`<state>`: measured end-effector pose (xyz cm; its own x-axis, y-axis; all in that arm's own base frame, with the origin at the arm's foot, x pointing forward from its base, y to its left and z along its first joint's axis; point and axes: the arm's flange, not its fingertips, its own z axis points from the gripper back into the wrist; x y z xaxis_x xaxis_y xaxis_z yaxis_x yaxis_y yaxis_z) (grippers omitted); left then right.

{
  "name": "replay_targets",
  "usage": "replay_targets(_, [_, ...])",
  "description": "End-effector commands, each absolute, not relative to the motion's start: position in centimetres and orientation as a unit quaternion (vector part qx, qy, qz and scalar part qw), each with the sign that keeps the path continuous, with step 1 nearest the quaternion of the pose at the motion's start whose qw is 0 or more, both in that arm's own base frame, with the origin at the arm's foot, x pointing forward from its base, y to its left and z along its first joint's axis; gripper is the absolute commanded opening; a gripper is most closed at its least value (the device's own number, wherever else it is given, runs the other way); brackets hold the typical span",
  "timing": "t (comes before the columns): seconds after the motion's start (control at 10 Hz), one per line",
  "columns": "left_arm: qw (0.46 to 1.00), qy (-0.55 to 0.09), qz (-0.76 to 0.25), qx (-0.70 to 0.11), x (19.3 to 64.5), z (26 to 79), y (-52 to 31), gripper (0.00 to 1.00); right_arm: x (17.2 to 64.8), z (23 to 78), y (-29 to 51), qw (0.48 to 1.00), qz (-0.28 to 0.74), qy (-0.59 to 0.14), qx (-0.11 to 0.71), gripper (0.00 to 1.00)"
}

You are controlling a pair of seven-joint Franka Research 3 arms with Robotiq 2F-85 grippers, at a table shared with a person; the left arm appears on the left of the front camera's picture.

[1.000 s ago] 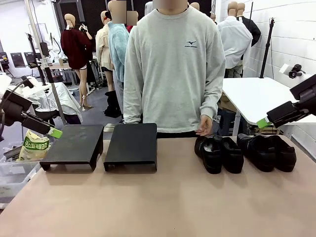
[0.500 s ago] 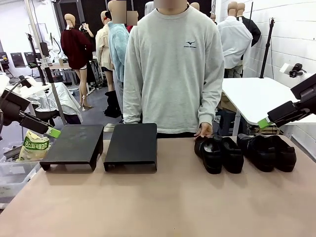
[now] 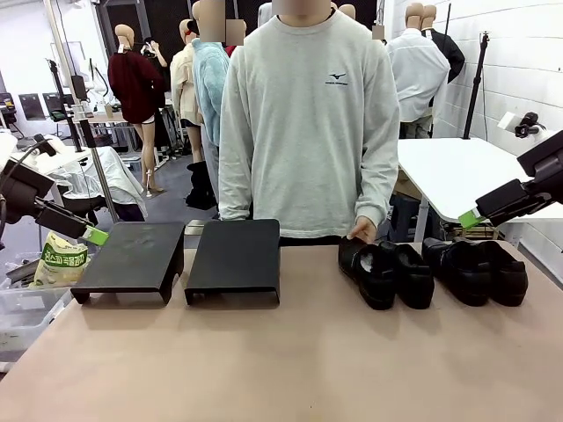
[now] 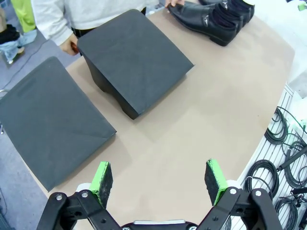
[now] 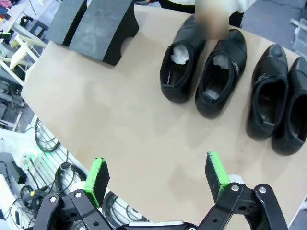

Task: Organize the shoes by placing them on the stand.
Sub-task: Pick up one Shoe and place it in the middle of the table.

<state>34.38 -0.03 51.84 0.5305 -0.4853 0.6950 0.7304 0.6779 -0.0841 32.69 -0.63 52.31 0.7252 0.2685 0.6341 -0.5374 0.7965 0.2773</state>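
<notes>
Keeps left hand (image 4: 158, 175) and right hand (image 5: 156, 175) spread apart, empty, unmoved since before. Leaves the four shoes (image 3: 457, 272) in a row on the surface (image 3: 290, 352), right of both stands (image 3: 233, 255). Finds leftmost shoe (image 3: 376, 277) shifted slightly left, person's fingers (image 3: 362, 232) touching its far end.

On the table (image 3: 290, 360), one stand (image 3: 235, 257) sits toward the far edge. A second stand (image 3: 129, 257) lies just left of it. Well to its right, four shoes (image 3: 456, 271) stand side by side in a row. A person's hand (image 3: 361, 230) seems to touch the far end of the nearest shoe (image 3: 368, 272).
</notes>
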Motion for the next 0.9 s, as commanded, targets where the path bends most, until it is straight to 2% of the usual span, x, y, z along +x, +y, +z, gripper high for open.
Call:
replay_targets(0.0, [0.85,-0.332,-0.361,-0.194,34.43,51.76,0.17,1.0,32.93,52.03,-0.71,0.897,0.231,-0.295,0.236,1.0])
replay_targets(0.8, [0.85,-0.332,-0.361,-0.194,34.43,51.76,0.17,1.0,32.93,52.03,-0.71,0.897,0.231,-0.295,0.236,1.0])
